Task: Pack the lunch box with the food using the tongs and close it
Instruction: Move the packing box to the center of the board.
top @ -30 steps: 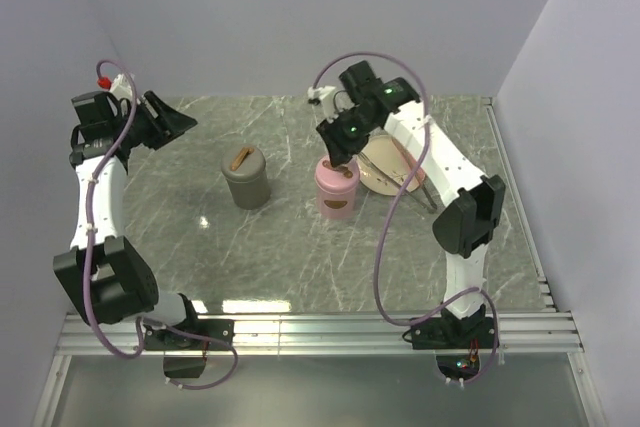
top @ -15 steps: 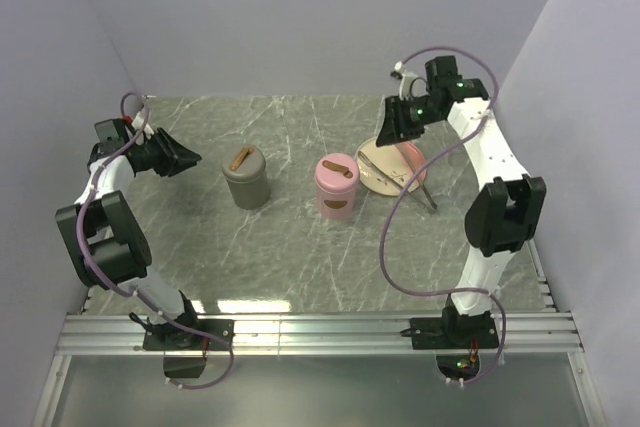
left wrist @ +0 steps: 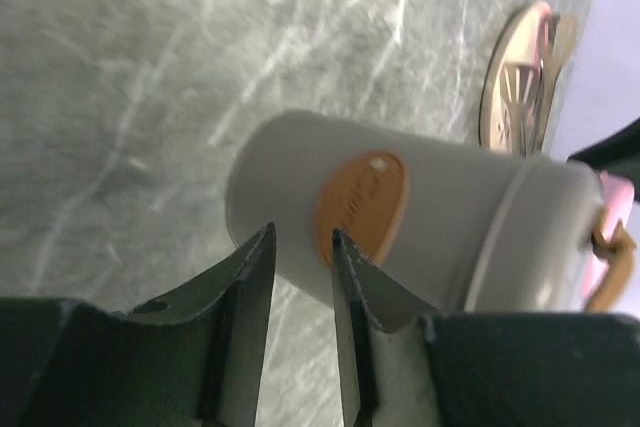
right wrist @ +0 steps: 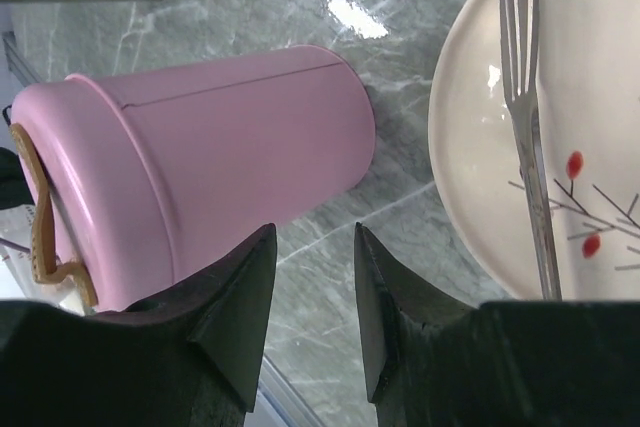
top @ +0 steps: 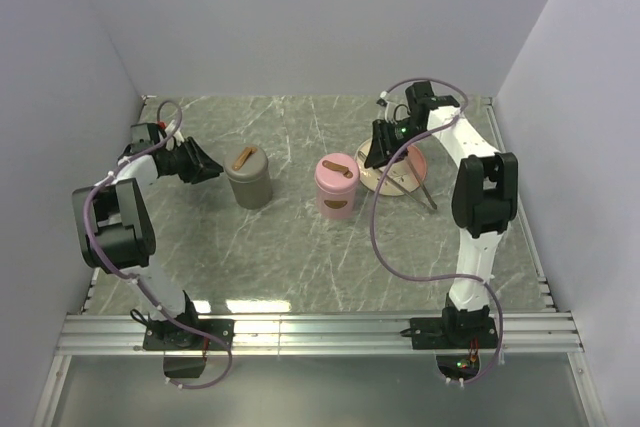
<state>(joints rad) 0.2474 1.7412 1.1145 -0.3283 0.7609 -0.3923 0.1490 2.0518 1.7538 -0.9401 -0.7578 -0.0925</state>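
The pink lunch box [top: 337, 187] stands mid-table with its lid and brown strap [top: 338, 168] on; it also shows in the right wrist view [right wrist: 220, 147]. The grey metal tongs [top: 413, 180] lie across the cream plate [top: 398, 179], and one slotted arm of the tongs [right wrist: 526, 107] shows close up. No food is visible. My right gripper [top: 371, 156] hangs open and empty at the plate's left edge, between the plate and the lunch box [right wrist: 312, 237]. My left gripper [top: 212, 171] is open with a narrow gap, empty, just left of a grey canister [left wrist: 300, 242].
A grey canister [top: 248, 176] with an orange-brown oval mark [left wrist: 362, 205] stands left of the lunch box. The plate [right wrist: 560, 37] has a twig-and-berry pattern. Walls close the table at the back and both sides. A metal rail [top: 320, 332] runs along the near edge.
My right gripper left the lunch box top, swung over the plate and came down at its left edge. My left arm folded in toward the grey canister, its jaws narrowing.
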